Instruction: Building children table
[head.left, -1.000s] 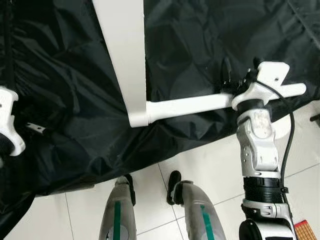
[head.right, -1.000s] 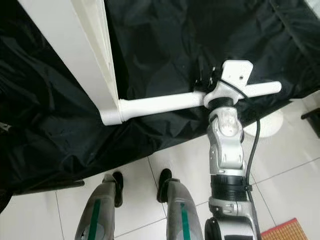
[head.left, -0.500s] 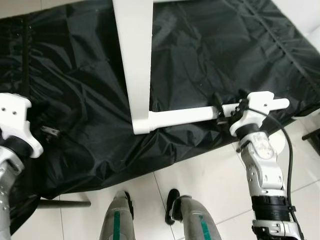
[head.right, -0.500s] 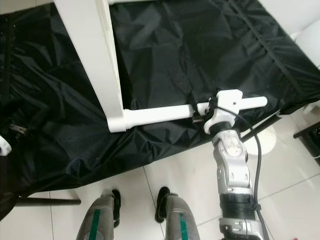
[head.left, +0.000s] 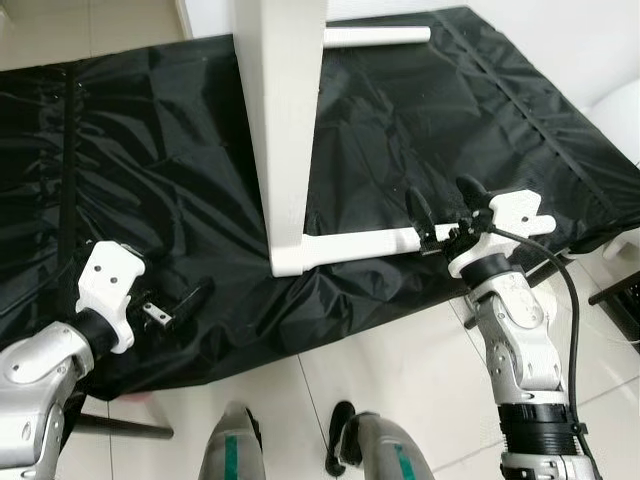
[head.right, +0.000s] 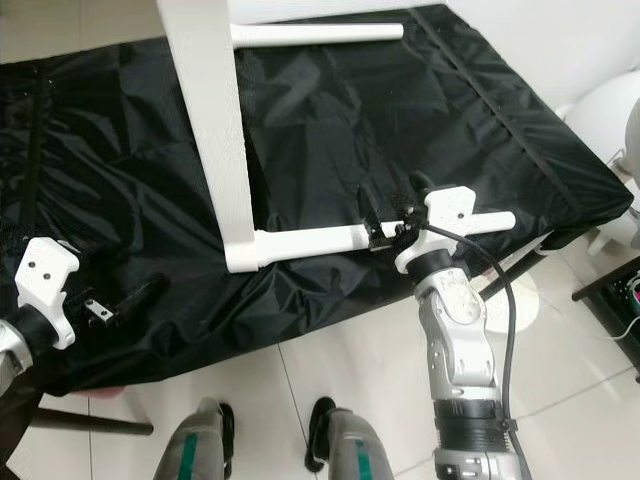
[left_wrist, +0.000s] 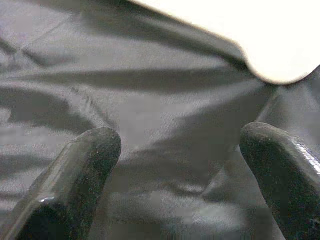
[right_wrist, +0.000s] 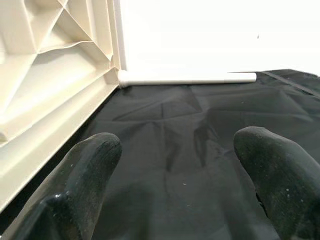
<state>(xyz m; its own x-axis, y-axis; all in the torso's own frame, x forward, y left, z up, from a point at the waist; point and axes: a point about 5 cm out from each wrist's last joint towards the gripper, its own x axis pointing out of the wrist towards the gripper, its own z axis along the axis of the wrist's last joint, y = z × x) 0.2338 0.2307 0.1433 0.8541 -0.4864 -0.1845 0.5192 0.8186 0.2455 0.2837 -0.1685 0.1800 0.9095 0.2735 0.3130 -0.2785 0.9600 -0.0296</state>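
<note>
So my right gripper (head.left: 440, 212) sits spread at the near white leg (head.left: 360, 243) of the tabletop (head.left: 280, 120). My left gripper (head.left: 178, 305) hovers spread over the black sheet (head.left: 150, 180)

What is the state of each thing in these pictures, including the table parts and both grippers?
White plastic tabletop: standing on edge on the black fabric sheet.
Near white round table leg: attached, lying horizontal.
Far white round table leg: attached, horizontal.
Right gripper: open, at the near leg's free end.
Left gripper: open, over the sheet.

Floor (head.left: 410, 370): glossy pale tiles, thin dark grout lines. Wrinkled black cloth (head.left: 150, 170) covered a low surface. Dark rod (head.right: 90, 422) lay beneath its edge.
</note>
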